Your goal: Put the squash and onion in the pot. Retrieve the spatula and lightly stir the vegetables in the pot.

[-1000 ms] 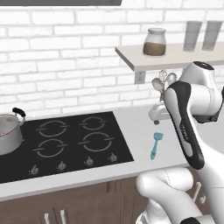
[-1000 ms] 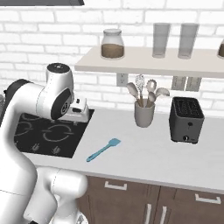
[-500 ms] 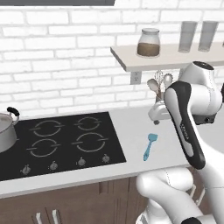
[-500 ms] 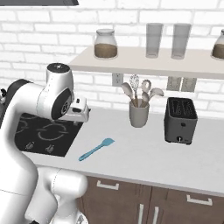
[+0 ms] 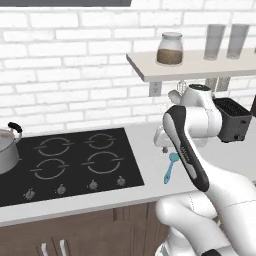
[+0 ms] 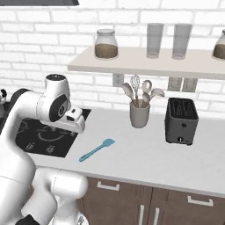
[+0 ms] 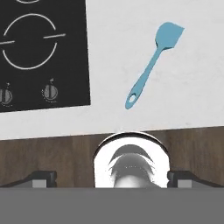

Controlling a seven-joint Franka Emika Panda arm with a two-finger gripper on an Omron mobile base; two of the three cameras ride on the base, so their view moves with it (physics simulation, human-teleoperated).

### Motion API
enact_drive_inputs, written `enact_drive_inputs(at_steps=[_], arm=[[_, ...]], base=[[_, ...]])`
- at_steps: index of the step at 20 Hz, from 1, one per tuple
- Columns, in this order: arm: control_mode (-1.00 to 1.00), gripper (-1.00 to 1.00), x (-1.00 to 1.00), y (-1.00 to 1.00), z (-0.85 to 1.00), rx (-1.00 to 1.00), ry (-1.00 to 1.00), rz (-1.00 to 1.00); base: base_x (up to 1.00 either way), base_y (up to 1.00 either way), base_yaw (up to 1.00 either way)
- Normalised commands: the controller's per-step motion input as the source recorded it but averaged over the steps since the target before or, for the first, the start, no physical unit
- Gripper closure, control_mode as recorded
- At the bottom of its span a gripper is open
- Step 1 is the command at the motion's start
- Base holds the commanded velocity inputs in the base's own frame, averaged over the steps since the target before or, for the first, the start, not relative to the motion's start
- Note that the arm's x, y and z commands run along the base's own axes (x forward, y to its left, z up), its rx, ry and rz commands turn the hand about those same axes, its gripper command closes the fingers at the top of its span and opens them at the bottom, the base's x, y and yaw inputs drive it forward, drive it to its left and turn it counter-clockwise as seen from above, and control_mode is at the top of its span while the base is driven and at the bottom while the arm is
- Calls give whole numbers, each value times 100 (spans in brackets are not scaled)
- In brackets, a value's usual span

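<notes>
Steel pot on the hob's left edge, contents hidden; hand spread wide

Pale counter bearing a black cooktop, a teal spatula lying flat beside it, a utensil crock and a toaster.

Base views flank counter; hand view overhead.

A toaster stands beside a utensil crock (spoons inside).
</notes>
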Motion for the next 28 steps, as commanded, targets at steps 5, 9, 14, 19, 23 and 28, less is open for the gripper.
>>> enact_drive_inputs(at_steps=[5,9,14,19,23,28], arm=[[-100,-100,53,12,-95,0,22,-37],[-100,-100,74,0,-80,0,15,-35],[-100,-100,32,-4,-71,0,1,-26],[-100,-100,-9,-26,-15,0,0,-9],[-100,-100,-6,-28,-6,0,6,0],[-100,-100,14,-12,-32,-1,13,0]], base=[[0,0,0],[0,0,0],[0,0,0],[0,0,0],[0,0,0],[0,0,0]])
